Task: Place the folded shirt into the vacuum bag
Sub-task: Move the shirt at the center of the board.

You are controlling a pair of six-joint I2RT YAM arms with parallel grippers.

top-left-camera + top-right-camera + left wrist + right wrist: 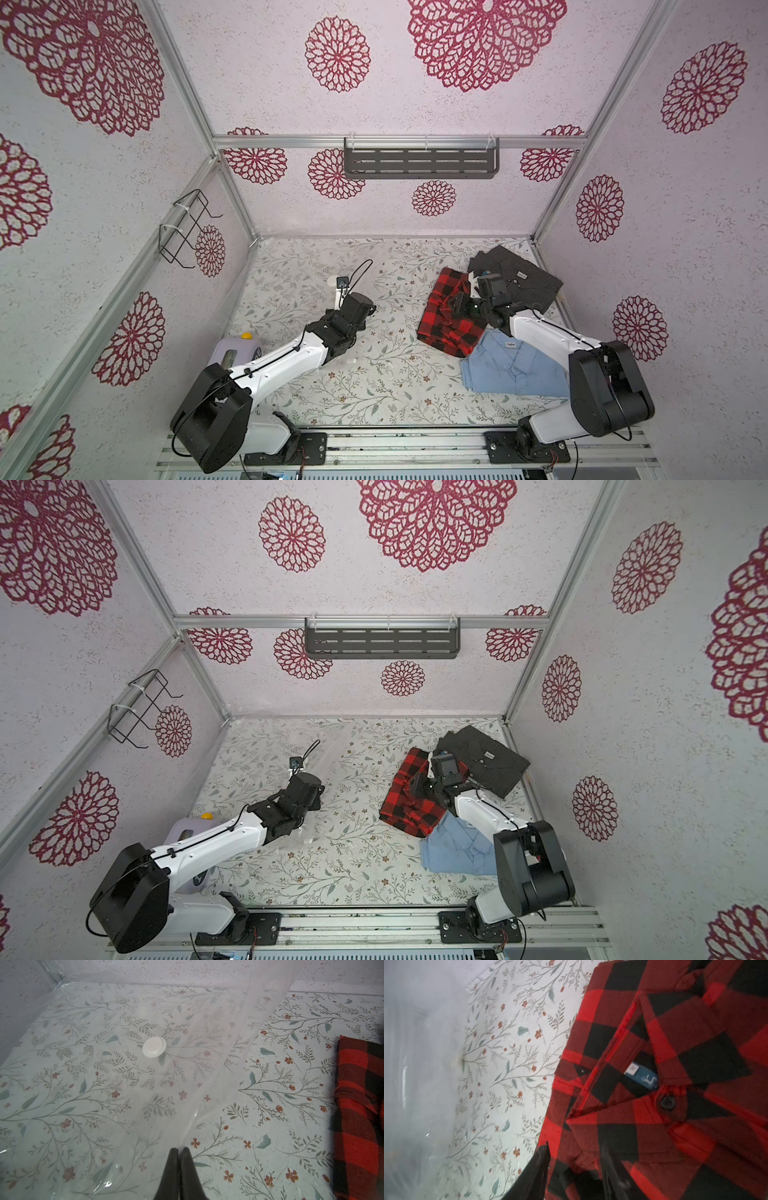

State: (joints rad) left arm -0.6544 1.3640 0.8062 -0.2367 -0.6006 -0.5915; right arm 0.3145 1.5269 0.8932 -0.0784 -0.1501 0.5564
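Left gripper (179, 1152) was pinched shut on the raised edge of the bag (104, 1084), right gripper (576, 1169) was part open over a bunched fold of the plaid shirt (675, 1043) (on the table (508, 1053), apart from the bag), so the wise course was to hold that mouth high and slide the shirt in flat.

The fingers (536, 1172) are parted over a bunched fold of the plaid shirt (675, 1043), label (641, 1076) and button (667, 1102) showing; floral worktop (508, 1053) beside it, hazy bag (415, 1064) beyond.
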